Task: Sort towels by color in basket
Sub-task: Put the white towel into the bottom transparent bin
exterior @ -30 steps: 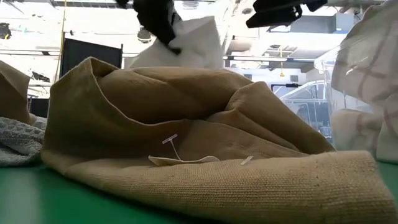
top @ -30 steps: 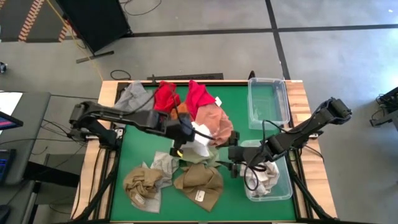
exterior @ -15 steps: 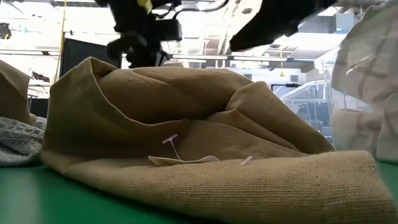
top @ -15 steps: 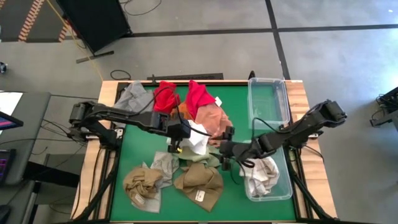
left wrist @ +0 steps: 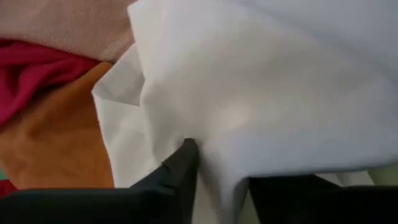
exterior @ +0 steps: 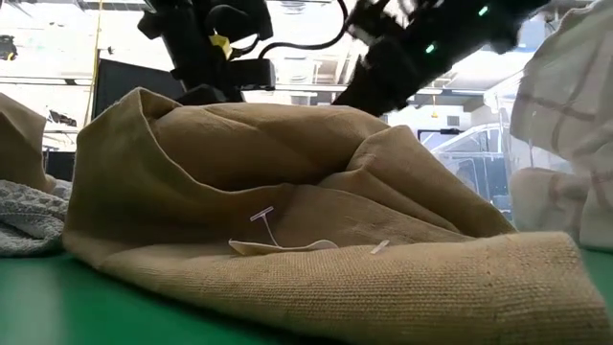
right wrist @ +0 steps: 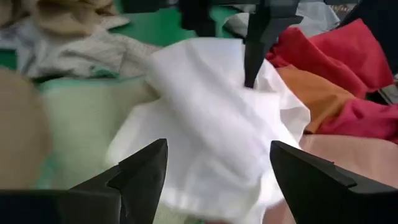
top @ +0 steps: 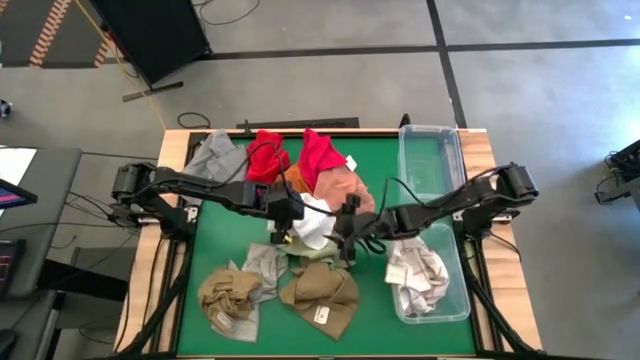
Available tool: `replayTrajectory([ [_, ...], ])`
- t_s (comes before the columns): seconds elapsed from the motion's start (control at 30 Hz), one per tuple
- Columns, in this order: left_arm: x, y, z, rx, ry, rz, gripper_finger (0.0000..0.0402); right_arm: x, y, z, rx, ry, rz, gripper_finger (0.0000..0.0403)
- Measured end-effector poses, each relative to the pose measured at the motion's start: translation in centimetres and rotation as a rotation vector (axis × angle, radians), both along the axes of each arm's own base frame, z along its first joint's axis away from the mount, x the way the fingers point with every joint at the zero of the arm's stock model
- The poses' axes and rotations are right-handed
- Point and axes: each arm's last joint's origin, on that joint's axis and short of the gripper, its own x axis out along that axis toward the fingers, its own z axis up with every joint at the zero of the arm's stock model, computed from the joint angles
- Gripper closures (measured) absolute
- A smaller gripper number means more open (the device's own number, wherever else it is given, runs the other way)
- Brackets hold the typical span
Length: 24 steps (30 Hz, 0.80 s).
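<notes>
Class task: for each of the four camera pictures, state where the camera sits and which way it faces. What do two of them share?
High view: overhead, looking straight down; both arms over the white towel.
Low view: table height, level across the tan towel; arms above.
Left wrist view: on the left arm; left end effector at the white towel.
Right wrist view: on the right arm; open right end effector.
Both wrist views share the white towel.

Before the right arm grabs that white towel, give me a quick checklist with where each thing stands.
1. Right gripper fingers spread wide: ok.
2. Plain white cloth towel lies directly ahead of the right gripper: ok.
3. Left gripper clear of the white towel: not ok, its fingers sit at the cloth.
4. Left gripper has fully let go: cannot tell.
5. Clear plastic bin with white-checked towels has room: ok.
</notes>
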Motion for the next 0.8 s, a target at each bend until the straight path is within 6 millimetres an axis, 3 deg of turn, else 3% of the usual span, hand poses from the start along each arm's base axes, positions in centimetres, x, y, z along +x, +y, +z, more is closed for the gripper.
replayTrajectory([
  [0.27, 0.1, -0.1, 0.0, -0.025, -0.008, -0.010, 0.0210, 3.1, -3.2, -1.9, 0.058, 0.052, 0.005, 0.0088],
  [0.63, -0.2, -0.8, -0.2, -0.025, 0.028, -0.037, 0.0208, 6.8, -5.2, -5.7, 0.096, 0.334, -0.024, 0.0091],
  [0.8, -0.6, -1.5, -0.3, -0.029, 0.065, -0.052, 0.0208, 7.3, -5.2, -6.3, 0.090, 0.363, -0.022, 0.0152],
])
